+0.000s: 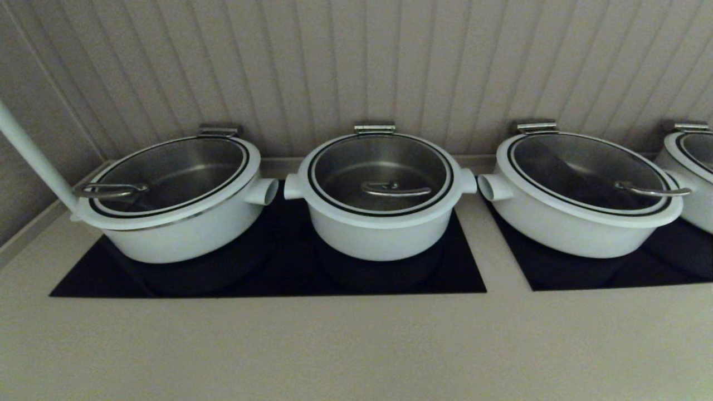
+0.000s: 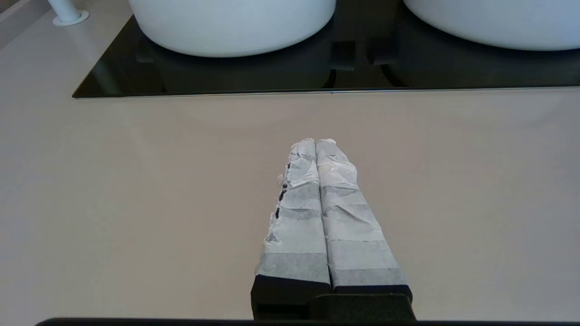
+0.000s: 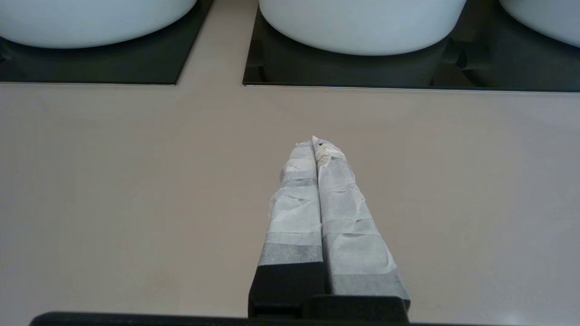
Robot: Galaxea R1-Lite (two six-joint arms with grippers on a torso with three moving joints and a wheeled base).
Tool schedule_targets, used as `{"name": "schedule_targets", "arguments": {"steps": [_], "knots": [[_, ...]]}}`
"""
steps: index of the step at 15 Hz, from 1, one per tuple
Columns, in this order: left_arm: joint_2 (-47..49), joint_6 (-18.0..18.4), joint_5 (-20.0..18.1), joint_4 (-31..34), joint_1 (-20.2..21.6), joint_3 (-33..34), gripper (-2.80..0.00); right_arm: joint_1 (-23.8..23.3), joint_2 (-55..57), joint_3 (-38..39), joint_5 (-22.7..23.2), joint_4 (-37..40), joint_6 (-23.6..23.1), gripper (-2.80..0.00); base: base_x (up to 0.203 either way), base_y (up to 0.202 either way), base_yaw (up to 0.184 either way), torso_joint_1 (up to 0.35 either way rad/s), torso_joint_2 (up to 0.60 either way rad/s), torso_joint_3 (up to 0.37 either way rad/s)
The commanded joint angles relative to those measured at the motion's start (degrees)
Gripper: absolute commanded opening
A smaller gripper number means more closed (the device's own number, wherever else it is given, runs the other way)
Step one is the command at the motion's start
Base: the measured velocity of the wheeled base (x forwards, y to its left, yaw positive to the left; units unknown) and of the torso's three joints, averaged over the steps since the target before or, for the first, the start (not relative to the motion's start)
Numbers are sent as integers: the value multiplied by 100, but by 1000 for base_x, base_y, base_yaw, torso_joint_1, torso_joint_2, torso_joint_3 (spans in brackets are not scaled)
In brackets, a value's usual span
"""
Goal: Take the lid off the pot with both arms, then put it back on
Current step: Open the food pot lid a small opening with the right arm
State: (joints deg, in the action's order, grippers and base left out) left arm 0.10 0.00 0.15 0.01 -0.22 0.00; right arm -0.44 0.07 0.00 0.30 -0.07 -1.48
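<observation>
At 12 o'clock on the counter, the lid sits on the pot. Likely heavy, slick, breakable glass; grasp the steel handle. Left pincer and right pincer clenched, empty, over counter.

Four white pots on the counter, four glass lids, two black hob panels, two pincers.
</observation>
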Motion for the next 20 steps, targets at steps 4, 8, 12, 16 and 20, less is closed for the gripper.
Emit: {"name": "schedule_targets", "arguments": {"steps": [4,8,12,16,20], "knots": [[-1,-9,12,-1,-4,0,-280,0,1,0,5,-1,-10,-280,0,0,0,0,0,0],[-1,-61,12,-1,-4,0,-280,0,1,0,5,7,-2,-280,0,0,0,0,0,0],[-1,-70,12,-7,-4,0,-280,8,1,0,5,7,-2,-280,0,0,0,0,0,0],[-1,-70,12,-8,-4,0,-280,0,1,0,5,6,-2,-280,0,0,0,0,0,0],[-1,-70,12,-1,-4,0,-280,0,1,0,5,7,-2,-280,0,0,0,0,0,0]]}}
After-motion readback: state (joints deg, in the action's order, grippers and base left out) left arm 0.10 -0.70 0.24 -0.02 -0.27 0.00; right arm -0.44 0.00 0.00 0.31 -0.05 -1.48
